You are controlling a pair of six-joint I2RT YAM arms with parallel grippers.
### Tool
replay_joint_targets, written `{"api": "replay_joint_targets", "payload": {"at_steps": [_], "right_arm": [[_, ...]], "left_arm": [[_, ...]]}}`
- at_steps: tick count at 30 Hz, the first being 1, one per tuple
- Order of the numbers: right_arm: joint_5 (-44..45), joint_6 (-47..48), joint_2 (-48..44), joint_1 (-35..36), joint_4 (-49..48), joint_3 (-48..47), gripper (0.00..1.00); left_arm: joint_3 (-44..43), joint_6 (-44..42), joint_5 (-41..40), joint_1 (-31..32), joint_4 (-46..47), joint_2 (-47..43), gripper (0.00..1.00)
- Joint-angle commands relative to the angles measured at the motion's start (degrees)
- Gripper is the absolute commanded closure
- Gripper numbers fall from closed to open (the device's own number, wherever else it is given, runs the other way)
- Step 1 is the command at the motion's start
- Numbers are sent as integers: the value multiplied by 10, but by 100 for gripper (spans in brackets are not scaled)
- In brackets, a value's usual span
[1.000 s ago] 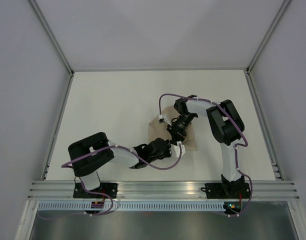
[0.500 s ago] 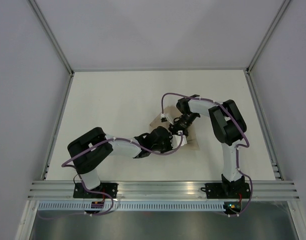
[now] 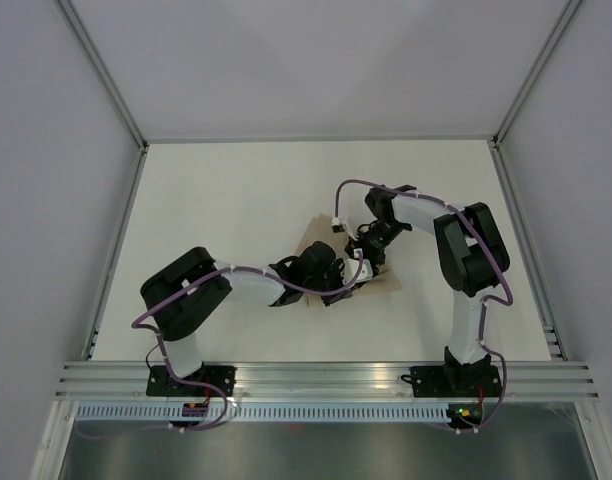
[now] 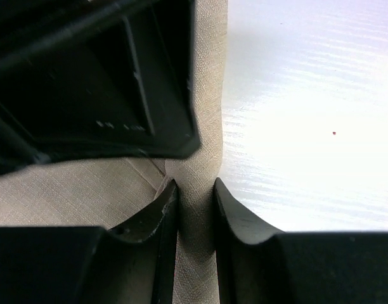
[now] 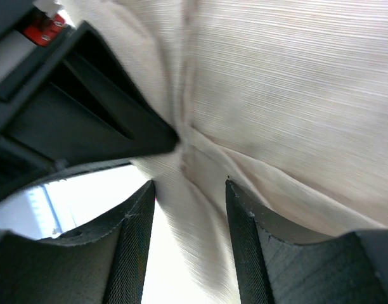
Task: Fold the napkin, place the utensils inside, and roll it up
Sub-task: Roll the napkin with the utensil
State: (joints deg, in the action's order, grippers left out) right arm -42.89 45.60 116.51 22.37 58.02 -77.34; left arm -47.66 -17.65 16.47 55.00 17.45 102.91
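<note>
**Napkin** (image 4: 67,190)
- Place: lying bunched on the table (image 3: 216,200), a little right of centre. In the overhead view both wrists are covering most of it, and only tan edges are showing beside them.
- Change: less cloth is showing than a second ago, so it seems to be getting gathered tighter.

**Left gripper** (image 4: 194,187)
- Fingers: its fingers (image 4: 157,221) are pinching a raised ridge of the napkin, and the fabric is filling the narrow gap between them.
- Change: this arm has stayed stretched out over the middle of the table, barely moving. The wrist is now sitting over the near-left part of the cloth.

**Right gripper** (image 5: 189,187)
- Fingers: its fingers (image 5: 132,247) are standing spread, straddling a crease of cloth without visibly squeezing it.
- Place: it is working just beside the left one.
- Change: it has been drifting slightly toward the far right while its elbow swings outward. It appears to be letting the fabric go.

**Fork**
- Not showing in any view. Whether it is lying inside the cloth or under the arms cannot be told.

**Reading for the task**
- The hold seems to be passing from right to left: the left is keeping the fold pinned while the right is freeing itself, probably for a fresh grip.
- Rolling is looking under way but not finished.
- The released side may be springing loose.
</note>
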Motion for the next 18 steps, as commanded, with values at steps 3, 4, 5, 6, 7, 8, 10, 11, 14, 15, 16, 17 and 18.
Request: {"api": "replay_joint_targets", "payload": {"at_steps": [3, 4, 5, 6, 7, 8, 10, 11, 14, 15, 16, 17, 18], "right_arm": [[17, 4, -50, -43, -76, 5, 45], [10, 5, -57, -51, -79, 10, 45], [-2, 7, -71, -60, -83, 14, 45], [-8, 10, -79, -79, -88, 18, 45], [-14, 18, -86, -87, -90, 26, 45], [-19, 24, -104, -98, -92, 32, 45], [-31, 35, -127, -122, -108, 58, 45], [-35, 40, -154, -129, -118, 70, 45], [-41, 70, -228, -145, -156, 135, 45], [-42, 82, -251, -145, -177, 175, 44], [-43, 92, -274, -146, -187, 197, 43], [-41, 109, -320, -144, -208, 216, 41], [-36, 114, -342, -139, -218, 250, 39]], "left_arm": [[7, 55, 75, -1, -69, 26, 98], [8, 59, 76, -2, -66, 25, 98], [11, 67, 78, -2, -65, 25, 98], [13, 73, 80, -4, -61, 24, 98], [15, 80, 84, -6, -57, 22, 98], [20, 95, 89, -7, -50, 21, 98], [27, 110, 92, -10, -37, 18, 98], [36, 128, 102, -12, -22, 17, 98], [50, 156, 121, -19, -3, 17, 98], [54, 163, 127, -23, 9, 18, 98], [60, 169, 134, -25, 15, 18, 98], [62, 177, 150, -27, 22, 23, 98], [63, 191, 157, -31, 30, 25, 98]]}}
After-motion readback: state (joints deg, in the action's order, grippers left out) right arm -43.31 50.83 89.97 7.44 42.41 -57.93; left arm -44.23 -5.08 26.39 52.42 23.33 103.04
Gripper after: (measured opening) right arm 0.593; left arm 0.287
